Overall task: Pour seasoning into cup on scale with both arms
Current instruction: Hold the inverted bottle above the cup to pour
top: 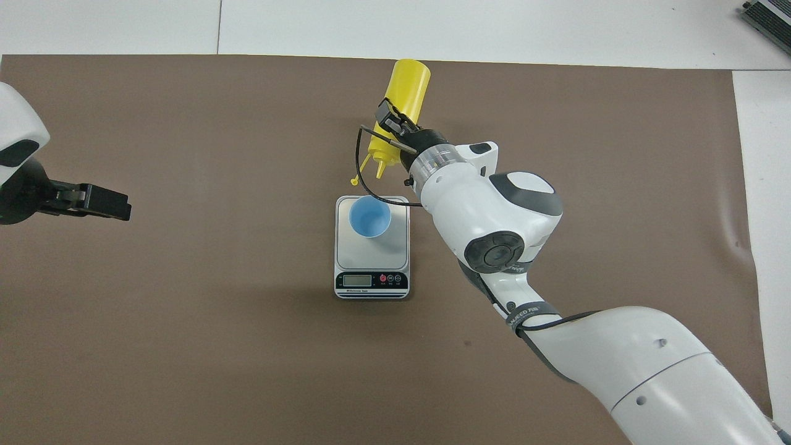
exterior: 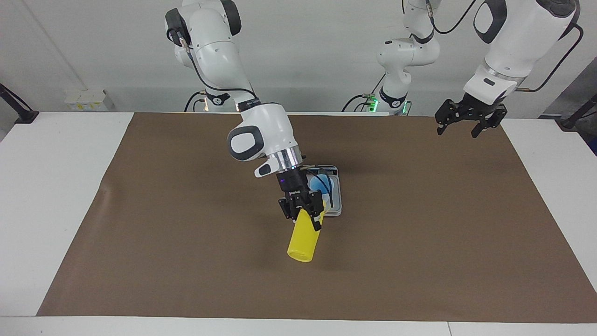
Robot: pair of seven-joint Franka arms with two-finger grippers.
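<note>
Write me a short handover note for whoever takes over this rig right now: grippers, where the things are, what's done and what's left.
Right gripper: shut on the yellow bottle, held tilted in the air, nozzle pointing down toward the cup, its tip over the mat just short of the scale.
Left gripper: open, empty, waiting above the left arm's end of the table.
Cup: upright on the scale, on the half of the plate away from the display.
Done: cup placed, bottle picked up and tipped.
Left: whether any seasoning is in the cup cannot be told; check it, pour if needed, then set the bottle down.
</note>
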